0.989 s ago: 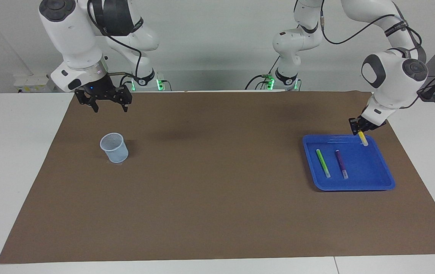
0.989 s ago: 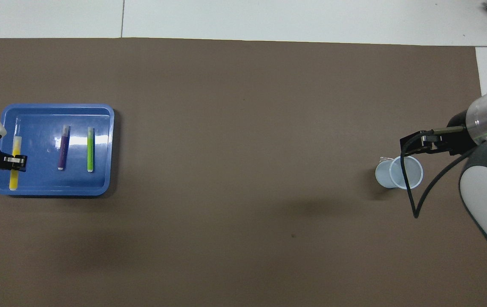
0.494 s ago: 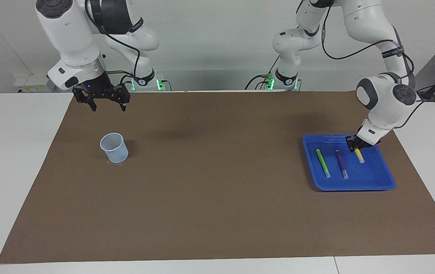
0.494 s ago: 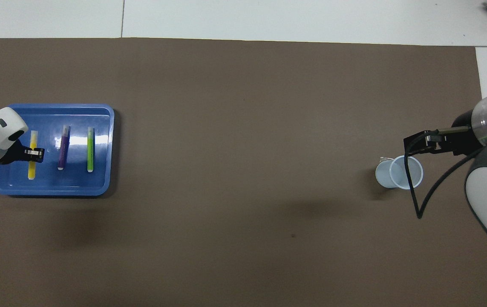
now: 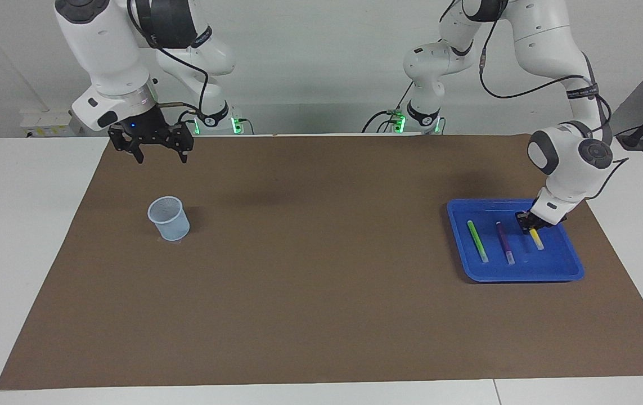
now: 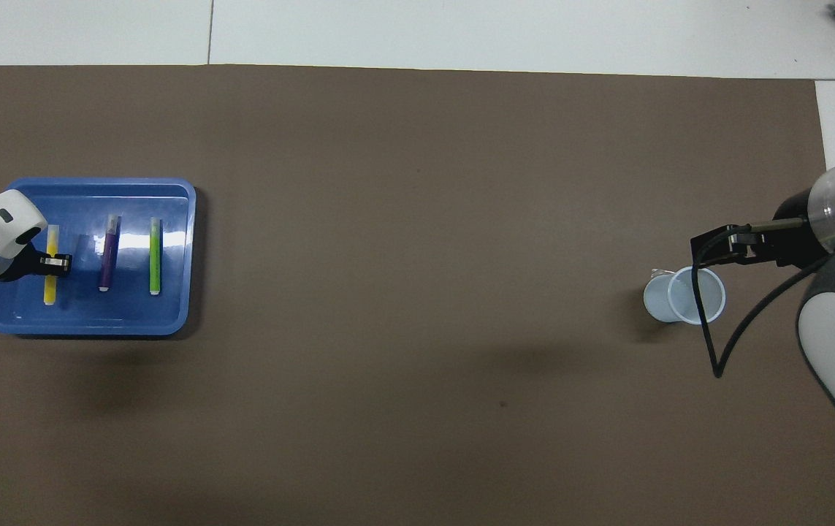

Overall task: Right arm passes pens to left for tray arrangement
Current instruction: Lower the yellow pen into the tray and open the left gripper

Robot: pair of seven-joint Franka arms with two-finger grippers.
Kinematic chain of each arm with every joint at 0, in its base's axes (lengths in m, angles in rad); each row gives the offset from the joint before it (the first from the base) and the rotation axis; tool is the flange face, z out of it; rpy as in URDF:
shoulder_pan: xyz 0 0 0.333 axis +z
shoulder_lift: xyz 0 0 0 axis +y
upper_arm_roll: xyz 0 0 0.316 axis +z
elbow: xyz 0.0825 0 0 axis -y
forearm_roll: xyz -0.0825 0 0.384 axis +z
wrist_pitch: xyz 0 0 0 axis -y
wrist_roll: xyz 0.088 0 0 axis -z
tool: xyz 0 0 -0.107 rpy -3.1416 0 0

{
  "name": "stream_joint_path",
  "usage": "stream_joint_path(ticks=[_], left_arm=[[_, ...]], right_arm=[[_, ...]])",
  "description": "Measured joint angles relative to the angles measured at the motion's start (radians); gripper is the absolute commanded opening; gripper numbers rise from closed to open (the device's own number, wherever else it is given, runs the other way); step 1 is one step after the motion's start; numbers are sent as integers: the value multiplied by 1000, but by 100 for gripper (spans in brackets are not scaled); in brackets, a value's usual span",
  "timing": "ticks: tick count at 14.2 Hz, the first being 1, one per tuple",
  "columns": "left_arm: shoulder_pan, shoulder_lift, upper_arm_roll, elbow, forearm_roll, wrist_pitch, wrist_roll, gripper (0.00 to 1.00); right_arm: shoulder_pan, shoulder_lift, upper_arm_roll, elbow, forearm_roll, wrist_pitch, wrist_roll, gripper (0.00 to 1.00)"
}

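Pens are the concern here: three slim markers, all seen at the blue tray [image 5: 571, 269], which sits on the brown mat [image 5: 321, 315] of the bench toward the left arm's end. The green pen [image 5: 477, 241] and the purple pen [image 5: 504, 243] lie flat on the tray floor, side by side and apart, with pale ends pointing away from the robots. The yellow pen [image 5: 535, 238] is gripped by the left tool [image 5: 528, 223], which is clenched around the pen's middle; the pen is carried low over the tray floor, roughly parallel to the other two, and whether it already touches the floor cannot be told.

The right tool [image 5: 152, 147] is released and holds nothing; it hangs in the air above the mat near the pale-blue cup [image 5: 169, 218], where that arm waits.

Each pen is judged light and stiff, with a smooth, round barrel that is likely to roll or slip if pinched near a tip. A hold across the barrel, toward the middle or slightly off it, is judged the safest. With two pens laid and the third at the tray, the arrangement is judged nearly finished.
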Motion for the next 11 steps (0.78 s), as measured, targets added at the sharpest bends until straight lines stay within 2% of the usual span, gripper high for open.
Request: stream_joint_path(ticks=[2, 3, 5, 6, 8, 10, 11], left_arm=[[8, 12, 0, -5, 0, 42, 0, 2], [15, 15, -1, -7, 0, 55, 0, 17], [16, 15, -1, -8, 1, 63, 0, 24], [16, 15, -2, -8, 1, 63, 0, 31], [16, 16, -1, -9, 3, 69, 1, 33], [16, 19, -2, -12, 3, 79, 1, 43], [16, 21, -2, -14, 4, 89, 1, 43]], right_arm=[[1, -8, 0, 0, 0, -15, 0, 100], [1, -10, 0, 0, 0, -18, 0, 100], [1, -11, 0, 0, 0, -18, 0, 100], [0, -11, -2, 0, -1, -18, 0, 100], [-1, -11, -21, 0, -2, -18, 0, 100], [-2, -11, -52, 0, -2, -18, 0, 100], [-3, -11, -64, 0, -2, -18, 0, 100]])
